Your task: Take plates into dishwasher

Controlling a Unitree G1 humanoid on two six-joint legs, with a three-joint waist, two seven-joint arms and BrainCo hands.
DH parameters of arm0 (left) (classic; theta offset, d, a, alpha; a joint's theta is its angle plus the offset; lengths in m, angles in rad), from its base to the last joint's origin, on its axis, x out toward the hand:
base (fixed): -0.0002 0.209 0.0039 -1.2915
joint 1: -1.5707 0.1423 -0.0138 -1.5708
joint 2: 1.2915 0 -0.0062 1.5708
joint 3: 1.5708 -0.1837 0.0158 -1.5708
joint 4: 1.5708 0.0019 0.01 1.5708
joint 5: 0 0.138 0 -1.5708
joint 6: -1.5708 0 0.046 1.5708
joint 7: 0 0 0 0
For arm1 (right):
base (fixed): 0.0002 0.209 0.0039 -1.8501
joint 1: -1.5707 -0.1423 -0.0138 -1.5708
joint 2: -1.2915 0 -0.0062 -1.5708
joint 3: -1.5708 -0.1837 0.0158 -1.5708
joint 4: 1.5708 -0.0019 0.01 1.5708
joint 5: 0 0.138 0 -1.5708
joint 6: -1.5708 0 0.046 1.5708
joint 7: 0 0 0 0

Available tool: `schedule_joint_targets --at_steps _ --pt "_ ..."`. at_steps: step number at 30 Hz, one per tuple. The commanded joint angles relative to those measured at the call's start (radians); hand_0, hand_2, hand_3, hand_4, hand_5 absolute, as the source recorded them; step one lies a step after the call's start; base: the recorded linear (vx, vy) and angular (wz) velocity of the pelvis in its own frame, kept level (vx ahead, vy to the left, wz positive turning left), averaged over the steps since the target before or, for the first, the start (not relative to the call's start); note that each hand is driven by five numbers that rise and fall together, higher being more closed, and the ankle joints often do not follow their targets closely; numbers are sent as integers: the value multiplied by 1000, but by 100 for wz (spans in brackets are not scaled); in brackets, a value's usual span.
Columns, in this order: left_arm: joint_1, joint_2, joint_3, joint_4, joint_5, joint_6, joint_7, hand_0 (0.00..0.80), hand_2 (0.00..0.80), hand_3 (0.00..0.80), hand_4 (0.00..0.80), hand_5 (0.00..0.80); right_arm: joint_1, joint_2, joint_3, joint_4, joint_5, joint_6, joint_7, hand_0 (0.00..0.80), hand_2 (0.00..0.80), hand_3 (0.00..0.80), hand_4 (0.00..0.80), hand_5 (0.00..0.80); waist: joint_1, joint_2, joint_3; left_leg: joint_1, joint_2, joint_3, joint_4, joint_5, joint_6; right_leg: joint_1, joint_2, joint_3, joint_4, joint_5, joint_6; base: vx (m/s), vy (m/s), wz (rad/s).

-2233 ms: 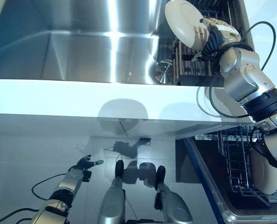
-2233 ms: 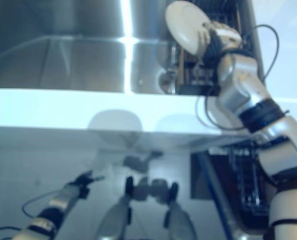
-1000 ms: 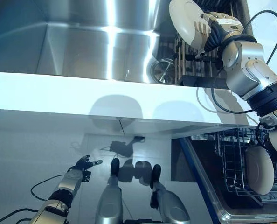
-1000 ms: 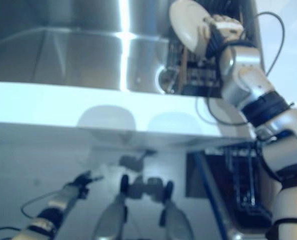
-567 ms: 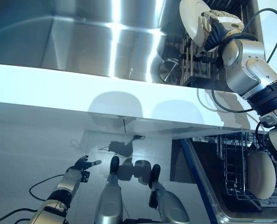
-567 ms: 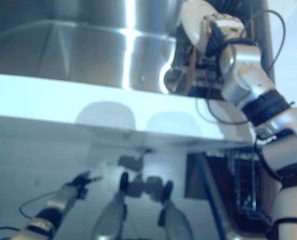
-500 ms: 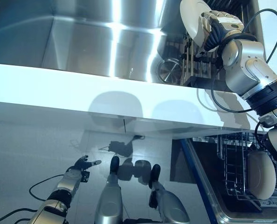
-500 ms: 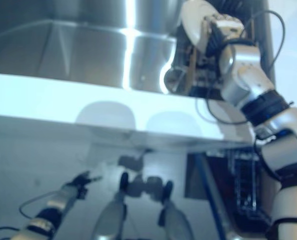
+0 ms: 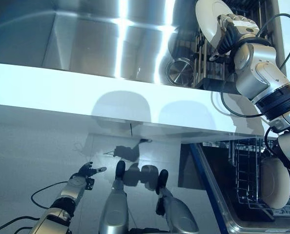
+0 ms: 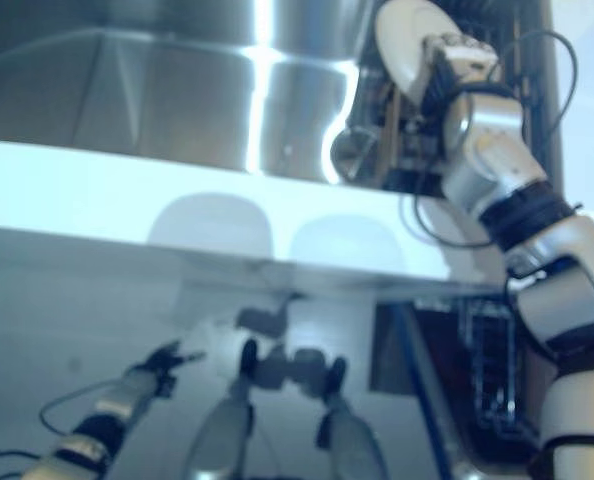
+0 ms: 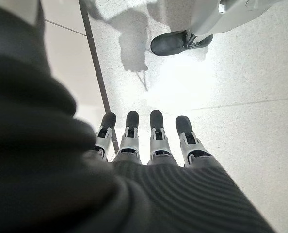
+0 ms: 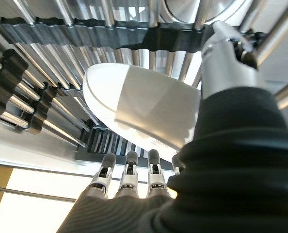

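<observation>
A white plate (image 9: 210,16) leans in the dish rack (image 9: 206,54) at the right end of the steel sink (image 9: 86,39). My right hand (image 9: 233,30) is open around it. In the right wrist view the plate (image 12: 144,109) sits between the fingers (image 12: 129,170) and the thumb (image 12: 226,58), with the rack's metal tines behind it. At the lower right the dishwasher stands open, its wire basket (image 9: 245,165) pulled out with another white plate (image 9: 274,184) upright in it. My left hand (image 9: 84,172) hangs low by the floor, open and holding nothing, fingers (image 11: 156,138) straight.
A round metal strainer (image 9: 179,72) lies in the sink beside the rack. The white counter edge (image 9: 86,92) runs across the view between the sink and the floor. The dishwasher door's blue-edged rim (image 9: 208,190) slants down at the lower right.
The camera has shifted slightly. My right hand has moved a little, still open around the plate. The left hand has stayed where it was.
</observation>
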Motion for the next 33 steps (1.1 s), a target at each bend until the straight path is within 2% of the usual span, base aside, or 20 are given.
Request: schedule_joint_targets --at_steps 1,2,3,6,8,10,16,21,30,33 --pt "-53 1 -47 13 -33 -10 24 0 0 0 0 0 -153 -58 74 63 -90 30 -16 0 0 0 0 0 16 11 37 21 -41 29 8 -70 49 -43 -24 25 64 -12 63 0 0 0" --pt "-53 -1 -46 14 -36 -11 25 0 0 0 0 0 -158 -57 78 68 -110 32 -18 0 0 0 0 0 15 12 37 21 -41 29 8 -69 48 -44 -24 26 65 -12 62 0 0 0" --pt "-55 -2 -47 14 -39 -11 25 0 0 0 0 0 -164 -56 84 74 -118 40 -29 56 56 56 56 56 15 14 37 20 -41 28 8 -69 48 -46 -24 26 66 -13 62 0 0 0" --pt "-53 -2 -47 13 -43 -11 24 0 0 0 0 0 -163 -55 73 86 -106 58 -74 345 345 345 345 345 14 18 33 17 -41 27 8 -69 48 -50 -23 28 69 -14 61 0 0 0" --pt "-52 -4 -51 15 -47 -13 24 0 0 0 0 0 -161 -49 66 95 -83 69 -125 656 656 656 656 656 14 20 30 17 -41 26 6 -68 48 -53 -22 29 69 -13 60 0 0 0" --pt "-55 -8 -55 19 -53 -17 27 0 0 0 0 0 -162 -42 58 106 -70 72 -169 800 800 800 800 800 13 24 26 13 -41 26 5 -66 47 -59 -21 31 67 -13 59 0 0 0" --pt "-56 -16 -68 25 -57 -29 20 0 0 0 0 0 -177 -43 60 151 -96 88 -239 800 800 800 800 800 12 43 14 8 -43 24 5 -65 46 -66 -20 33 71 -18 52 -18 28 0" --pt "-47 -14 -73 20 -47 -30 15 0 0 0 0 0 -176 -55 60 172 -93 91 -285 800 800 800 800 800 14 46 -2 13 -42 22 5 -69 45 -64 -21 32 73 -22 52 0 0 0" --pt "-37 -18 -81 28 -46 -41 4 0 0 0 0 0 -161 -60 41 191 -17 27 -397 800 800 800 800 800 16 61 -28 17 -43 16 5 -70 43 -66 -26 29 74 -25 50 0 0 0" --pt "-40 -20 -81 33 -52 -44 1 0 0 0 0 0 -158 -53 35 207 7 29 -410 800 800 800 800 800 18 68 -32 13 -44 13 5 -70 41 -71 -28 28 75 -27 49 0 0 0"
